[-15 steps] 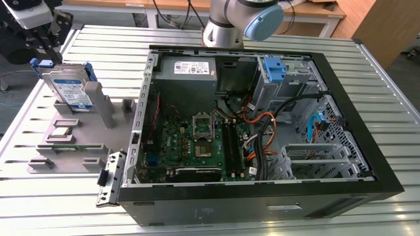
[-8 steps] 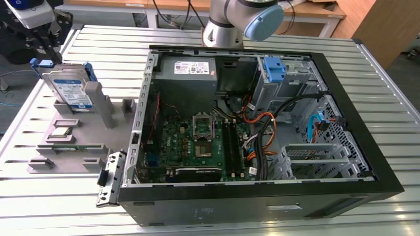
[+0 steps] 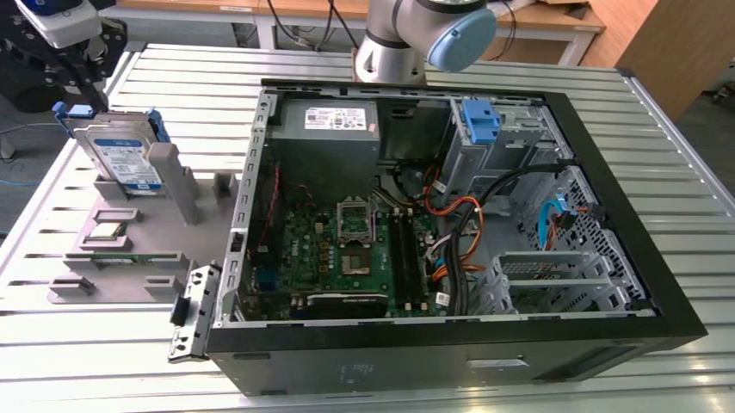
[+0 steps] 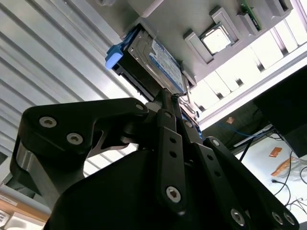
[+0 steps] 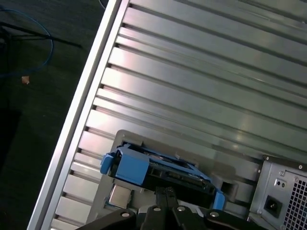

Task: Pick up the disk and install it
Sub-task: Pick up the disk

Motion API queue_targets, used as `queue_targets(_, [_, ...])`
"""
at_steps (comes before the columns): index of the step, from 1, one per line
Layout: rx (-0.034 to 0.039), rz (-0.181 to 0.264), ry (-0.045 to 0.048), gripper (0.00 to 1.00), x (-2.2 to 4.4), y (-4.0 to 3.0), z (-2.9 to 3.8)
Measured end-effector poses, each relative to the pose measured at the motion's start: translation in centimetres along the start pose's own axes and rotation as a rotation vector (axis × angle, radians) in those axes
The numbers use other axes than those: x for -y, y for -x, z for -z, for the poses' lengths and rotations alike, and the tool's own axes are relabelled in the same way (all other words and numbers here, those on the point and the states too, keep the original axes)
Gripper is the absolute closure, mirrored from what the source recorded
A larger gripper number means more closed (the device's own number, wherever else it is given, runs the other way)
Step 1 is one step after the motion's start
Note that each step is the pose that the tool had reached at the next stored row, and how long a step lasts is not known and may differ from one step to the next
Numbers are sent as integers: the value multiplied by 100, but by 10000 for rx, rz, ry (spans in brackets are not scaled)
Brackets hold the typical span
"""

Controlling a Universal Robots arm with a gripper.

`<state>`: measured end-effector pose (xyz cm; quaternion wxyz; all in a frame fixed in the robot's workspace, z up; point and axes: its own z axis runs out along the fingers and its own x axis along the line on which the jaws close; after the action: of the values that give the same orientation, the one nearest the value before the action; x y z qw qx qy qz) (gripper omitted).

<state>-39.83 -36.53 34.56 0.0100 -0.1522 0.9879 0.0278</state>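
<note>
The arm [image 3: 397,47] hangs its fingers [image 5: 161,197], pressed together, just above the standing disk [image 3: 119,159].

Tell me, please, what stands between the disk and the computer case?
In the exterior view, two grey posts stand between the disk and the case.

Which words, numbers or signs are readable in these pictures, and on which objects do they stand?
No text is readable.
Blue-and-white label on the disk: too small.
White label on the power supply: too small.
Pale print on the computer case: too faint.
</note>
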Motion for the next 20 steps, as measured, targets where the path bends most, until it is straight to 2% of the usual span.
queue_targets(20, [-93, 1825, 55, 90, 0, 0, 0])
